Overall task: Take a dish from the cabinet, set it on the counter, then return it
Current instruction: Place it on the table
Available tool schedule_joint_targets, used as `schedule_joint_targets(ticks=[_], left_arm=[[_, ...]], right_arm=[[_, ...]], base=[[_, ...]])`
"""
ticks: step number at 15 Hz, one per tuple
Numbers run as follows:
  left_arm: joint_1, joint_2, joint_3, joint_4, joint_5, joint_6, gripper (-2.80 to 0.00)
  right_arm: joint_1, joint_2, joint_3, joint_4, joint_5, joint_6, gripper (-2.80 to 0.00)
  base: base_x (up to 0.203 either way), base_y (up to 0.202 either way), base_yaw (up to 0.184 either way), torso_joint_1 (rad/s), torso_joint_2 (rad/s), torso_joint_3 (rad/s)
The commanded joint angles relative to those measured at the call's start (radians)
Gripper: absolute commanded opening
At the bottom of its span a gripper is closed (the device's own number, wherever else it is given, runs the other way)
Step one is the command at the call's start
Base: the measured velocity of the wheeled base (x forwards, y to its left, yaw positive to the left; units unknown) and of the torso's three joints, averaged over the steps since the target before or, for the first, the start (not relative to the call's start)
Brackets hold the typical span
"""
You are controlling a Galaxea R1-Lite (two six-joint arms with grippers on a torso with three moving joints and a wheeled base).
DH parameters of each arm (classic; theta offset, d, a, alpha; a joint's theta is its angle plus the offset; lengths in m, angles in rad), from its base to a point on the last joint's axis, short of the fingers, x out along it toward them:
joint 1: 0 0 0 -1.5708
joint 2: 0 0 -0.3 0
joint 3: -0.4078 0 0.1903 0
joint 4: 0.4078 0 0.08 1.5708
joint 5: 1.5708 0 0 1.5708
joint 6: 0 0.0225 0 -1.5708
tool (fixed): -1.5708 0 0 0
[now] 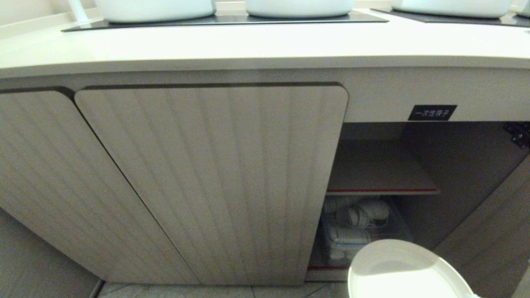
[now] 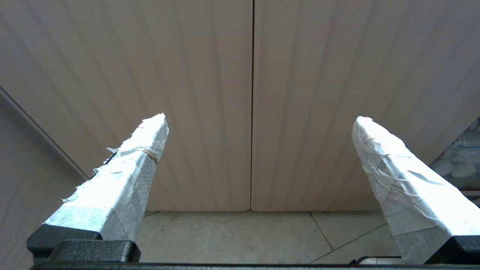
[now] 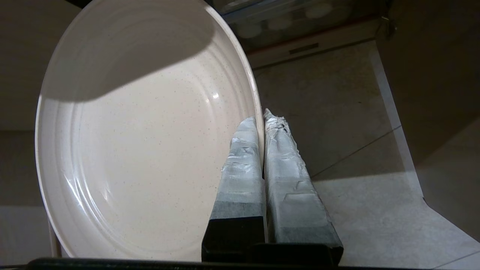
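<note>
The dish (image 1: pixel 403 271) is a round cream-white plate with a low rim, hanging in the air low at the right, in front of the open part of the cabinet (image 1: pixel 374 165). My right gripper (image 3: pixel 261 117) is shut on the dish (image 3: pixel 138 142), one taped finger on each side of its rim. The gripper itself lies outside the head view. The counter (image 1: pixel 265 45) runs across above the cabinet. My left gripper (image 2: pixel 260 119) stands open with nothing in it, facing two closed ribbed doors (image 2: pixel 187 93) above the tiled floor.
Behind the open door, the inner shelf (image 1: pixel 379 169) is bare and a clear bin of white crockery (image 1: pixel 356 225) stands below it. The open door (image 1: pixel 492 236) hangs at the right. White pots (image 1: pixel 298 7) sit on black cooktop panels (image 1: pixel 232 20).
</note>
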State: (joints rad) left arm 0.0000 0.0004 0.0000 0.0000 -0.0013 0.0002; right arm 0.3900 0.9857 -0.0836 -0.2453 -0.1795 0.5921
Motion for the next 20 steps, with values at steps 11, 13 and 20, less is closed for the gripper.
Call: schedule_joint_targets(ticks=[11, 13, 20], left_arm=[[0.000, 0.000, 0.000, 0.000, 0.000, 0.000, 0.00], [0.000, 0.000, 0.000, 0.000, 0.001, 0.000, 0.00], [0.000, 0.000, 0.000, 0.000, 0.001, 0.000, 0.00]], right_arm=[[0.006, -0.004, 0.012, -0.005, -0.009, 0.005, -2.80], [0.006, -0.002, 0.012, -0.005, -0.009, 0.005, -2.80], [0.006, -0.001, 0.008, -0.006, -0.011, 0.002, -2.80]], base=[[0.000, 0.000, 0.000, 0.073, -0.20, -0.131], [0.000, 0.000, 0.000, 0.179, -0.46, -0.285], [0.000, 0.000, 0.000, 0.205, -0.48, -0.284]])
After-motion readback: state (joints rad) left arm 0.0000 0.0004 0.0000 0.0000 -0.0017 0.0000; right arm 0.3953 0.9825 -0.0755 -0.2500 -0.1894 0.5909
